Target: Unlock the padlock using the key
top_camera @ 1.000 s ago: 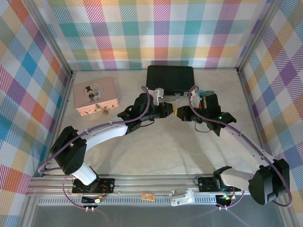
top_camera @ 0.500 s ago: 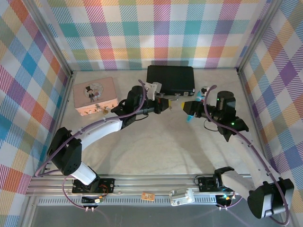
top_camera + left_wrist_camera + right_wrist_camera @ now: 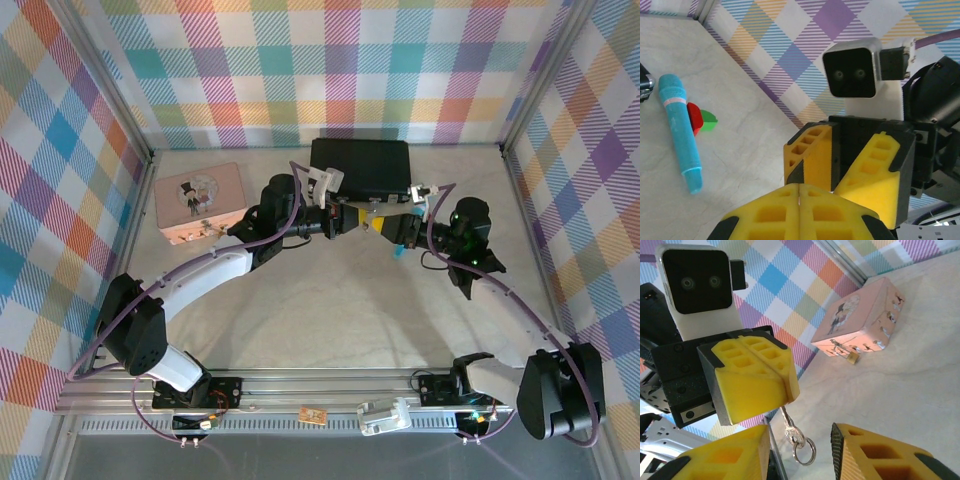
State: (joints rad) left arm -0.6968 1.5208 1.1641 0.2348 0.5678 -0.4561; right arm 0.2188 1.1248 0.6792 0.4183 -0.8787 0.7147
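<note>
The key (image 3: 791, 431) is pinched by its blade in the clamped left gripper (image 3: 781, 385), ring dangling. The right gripper (image 3: 799, 442) is partly open around it. A handover is judged the step in hand; closing squarely on the key is called for next. The padlock (image 3: 853, 358) is seen hanging on the pink tin (image 3: 860, 315), well apart.

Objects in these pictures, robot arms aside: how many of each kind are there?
Boxes: 2 (pink tin, black case)
Padlock: 1
Key: 1, pinched by the left gripper
Blue toy microphone: 1
Red-and-green piece: 1
Total: 6
</note>
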